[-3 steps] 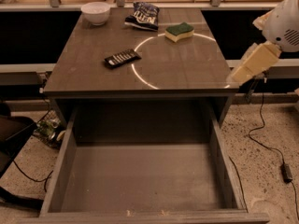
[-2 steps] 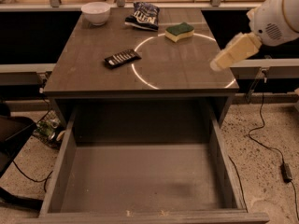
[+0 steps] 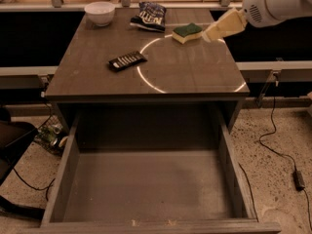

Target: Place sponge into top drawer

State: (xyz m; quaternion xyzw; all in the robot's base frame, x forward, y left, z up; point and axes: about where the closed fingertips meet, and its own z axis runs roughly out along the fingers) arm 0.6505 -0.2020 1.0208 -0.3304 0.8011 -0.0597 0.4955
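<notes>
- The sponge lies flat on the cabinet top, toward its far right corner, green layer up and the yellow foam showing along its near edge.
- The gripper hangs at the sponge's right end, its pale tip pointing down and left at it. Whether it touches the sponge cannot be told, nor whether it is spread or pressed together.
- The white arm reaches in from the upper right corner, above the cabinet's right edge.
- The drawer is pulled fully out below the front of the top. It is wide and shallow, with a grey flat bottom and low side walls.
- The sponge is well apart from the drawer, at the opposite end of the cabinet.
- A thin bright ring of light curves across the right half of the top, and the sponge sits on its far arc.
- A blue snack bag lies just left of the sponge, near the back edge.
- A white bowl stands at the far left corner.
- A black remote lies slanted near the middle of the top.
- A black cable trails over the speckled floor to the right.
</notes>
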